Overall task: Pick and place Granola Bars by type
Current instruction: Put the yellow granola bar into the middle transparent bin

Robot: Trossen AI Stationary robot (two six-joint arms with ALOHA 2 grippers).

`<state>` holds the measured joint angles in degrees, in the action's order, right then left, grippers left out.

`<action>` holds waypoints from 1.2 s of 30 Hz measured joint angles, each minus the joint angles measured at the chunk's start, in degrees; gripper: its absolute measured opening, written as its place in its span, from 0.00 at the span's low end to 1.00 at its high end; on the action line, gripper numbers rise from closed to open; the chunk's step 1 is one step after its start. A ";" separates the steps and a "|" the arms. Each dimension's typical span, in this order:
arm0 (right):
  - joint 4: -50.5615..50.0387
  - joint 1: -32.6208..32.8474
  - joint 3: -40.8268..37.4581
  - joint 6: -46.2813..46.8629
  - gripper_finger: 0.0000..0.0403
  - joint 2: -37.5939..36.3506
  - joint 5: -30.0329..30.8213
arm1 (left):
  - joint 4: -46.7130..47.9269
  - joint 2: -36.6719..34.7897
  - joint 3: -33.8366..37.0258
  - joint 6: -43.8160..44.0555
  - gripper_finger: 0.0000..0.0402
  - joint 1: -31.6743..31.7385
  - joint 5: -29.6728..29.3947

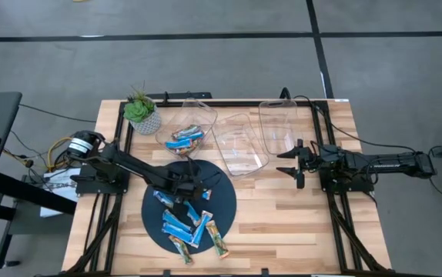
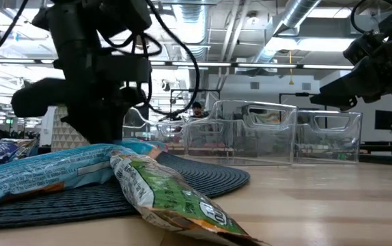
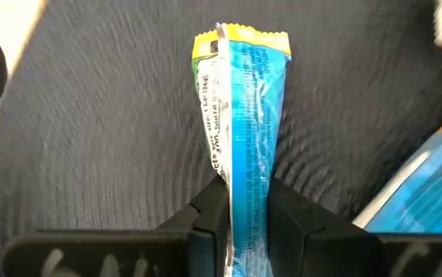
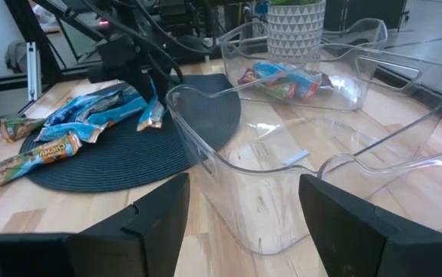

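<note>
Blue bar (image 3: 248, 131) between left gripper (image 3: 246, 219) fingers

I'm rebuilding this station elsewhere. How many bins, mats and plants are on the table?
Clear bins: 3
Dark round mat: 1
Potted plant: 1
Total: 5
</note>
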<state>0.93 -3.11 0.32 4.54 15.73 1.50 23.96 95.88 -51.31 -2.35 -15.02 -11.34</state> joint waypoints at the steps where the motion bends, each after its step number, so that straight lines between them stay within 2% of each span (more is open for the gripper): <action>1: 0.00 -0.01 0.00 0.01 0.59 0.00 0.01 | -0.87 -0.48 0.00 0.02 0.14 -0.12 0.01; 10: -0.02 0.00 0.00 -0.01 0.59 0.00 0.00 | -12.11 -7.29 0.00 -0.59 0.14 -0.15 -1.44; 18: -0.04 -0.01 -0.01 0.01 0.59 0.00 0.00 | -31.92 -10.94 -0.02 -3.91 0.14 2.36 -1.89; 24: -0.04 -0.02 0.00 0.01 0.59 0.00 0.00 | -47.52 -11.00 -0.02 -8.07 0.14 3.81 -1.84; 30: -0.04 -0.02 0.00 -0.01 0.59 0.00 0.00 | -50.63 -10.96 -0.02 -9.54 0.14 6.04 -2.90; 36: -0.04 -0.01 -0.01 0.00 0.59 0.00 0.00 | -49.70 -10.33 -0.03 -7.47 0.14 11.44 -1.43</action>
<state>0.89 -3.12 0.31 4.54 15.73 1.50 -25.74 85.56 -51.34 -9.82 -3.58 -12.77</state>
